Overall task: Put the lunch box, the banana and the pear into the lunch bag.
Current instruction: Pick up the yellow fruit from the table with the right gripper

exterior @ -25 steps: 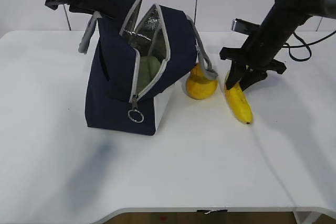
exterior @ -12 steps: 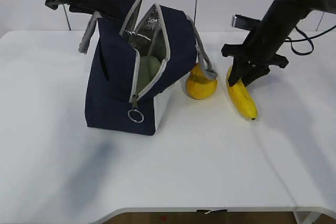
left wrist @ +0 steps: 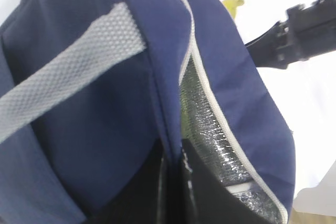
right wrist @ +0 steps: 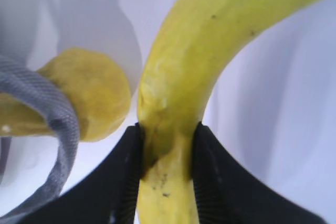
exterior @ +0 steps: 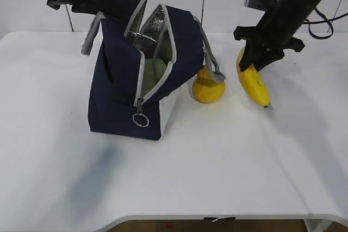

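- Navy lunch bag (exterior: 130,80) stands unzipped, silver foil lining showing; left gripper (left wrist: 170,169) pinches the bag's upper edge between its dark fingers, jaws pressed on the fabric, holding the mouth open.
- Pale green shape low inside the opening, beyond the left jaws, reads as the lunch box (exterior: 154,71) lid — so that item looks done, though only part of it shows.
- Right gripper (right wrist: 167,145) has jaws clamped on the banana (exterior: 252,80) near its upper end; both pads touch the peel in the right wrist view.
- Banana hangs below the right jaws, tilted, lower tip pointing down; tip looks clear of the table (exterior: 217,161) or barely above it, can't tell for sure from the exterior view.
- Banana is not in the bag yet: it sits well to the far side of the pear from the bag opening.
- Pear (exterior: 208,85) rests on the table just beside the bag's white side panel, between bag and right jaws; grey strap handle (exterior: 212,61) drapes over it, touching. Untouched by either gripper.
- Progress judgement: one of three in, banana gripped and in hand, pear left.
- Likely hitch: strap over the pear may snag a later grasp.
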{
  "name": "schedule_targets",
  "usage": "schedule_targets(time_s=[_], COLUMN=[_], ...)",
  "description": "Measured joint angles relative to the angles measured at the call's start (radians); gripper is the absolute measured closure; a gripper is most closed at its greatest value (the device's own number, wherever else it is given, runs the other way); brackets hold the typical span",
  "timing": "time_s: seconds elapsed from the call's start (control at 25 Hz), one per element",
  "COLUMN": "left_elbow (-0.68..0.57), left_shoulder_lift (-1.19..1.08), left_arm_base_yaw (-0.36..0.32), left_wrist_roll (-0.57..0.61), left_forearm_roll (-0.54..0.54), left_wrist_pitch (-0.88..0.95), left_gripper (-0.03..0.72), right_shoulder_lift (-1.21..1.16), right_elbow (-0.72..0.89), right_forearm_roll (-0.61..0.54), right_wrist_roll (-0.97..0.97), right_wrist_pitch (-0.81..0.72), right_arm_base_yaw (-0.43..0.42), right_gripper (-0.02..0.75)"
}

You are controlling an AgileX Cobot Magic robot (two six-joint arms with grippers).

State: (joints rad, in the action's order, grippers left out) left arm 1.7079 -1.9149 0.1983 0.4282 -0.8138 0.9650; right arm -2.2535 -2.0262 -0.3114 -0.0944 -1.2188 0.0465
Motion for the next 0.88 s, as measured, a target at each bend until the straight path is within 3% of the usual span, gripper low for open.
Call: schedule_targets(time_s=[0.36, 0.88], left_elbow=[0.000, 0.000], left_shoulder_lift=[0.000, 0.000], left_arm_base_yaw=[0.000, 0.000], left_wrist_roll=[0.010, 0.014], left_forearm_roll=[0.000, -0.010], left_wrist_pitch=[0.000, 0.002], left_gripper=[0.690, 0.690], right_shoulder_lift=[0.136, 0.202], right_elbow=[0.000, 0.000], right_forearm_roll=[-0.027, -0.452], right_wrist_roll=[-0.036, -0.188], right_wrist_pitch=[-0.016, -0.020], right_arm_base_yaw=[-0.027, -0.008], right_gripper=[0.510, 0.512])
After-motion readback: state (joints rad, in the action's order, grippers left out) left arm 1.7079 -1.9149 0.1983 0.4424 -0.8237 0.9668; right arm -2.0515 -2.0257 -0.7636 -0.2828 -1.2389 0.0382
